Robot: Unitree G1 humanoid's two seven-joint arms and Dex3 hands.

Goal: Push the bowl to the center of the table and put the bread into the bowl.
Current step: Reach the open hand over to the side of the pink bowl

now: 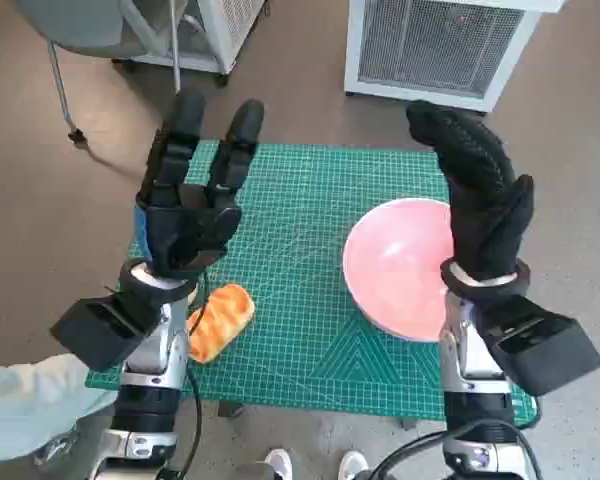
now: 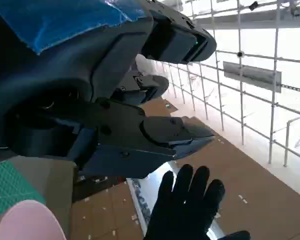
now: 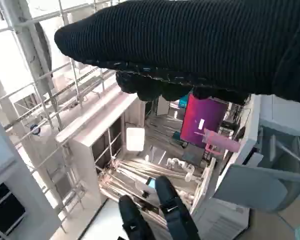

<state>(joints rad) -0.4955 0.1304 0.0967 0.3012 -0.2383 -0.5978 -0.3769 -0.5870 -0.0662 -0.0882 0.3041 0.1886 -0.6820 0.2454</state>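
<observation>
Bowl (image 1: 400,268): pink, on green mat (image 1: 300,250), toward right side of bench, not yet at center.
Bread (image 1: 218,320): on mat near front left edge, well apart from bowl, outside it.
Progress: judged at start; push and placing both left.
Left hand (image 1: 190,205): raised above bench, fingers (image 1: 242,135) spread wide, holding nothing.
Right hand (image 1: 480,195): raised over bowl's right rim, fingers extended, holding nothing; contact with bowl not evident.

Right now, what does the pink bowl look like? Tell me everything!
The pink bowl is round, smooth and shiny like plastic, pale pink inside, with nothing in it. It sits upright on the green mat, toward the table's right side. The right hand hangs above its right rim, hiding that edge. The bread lies apart, far left.
</observation>
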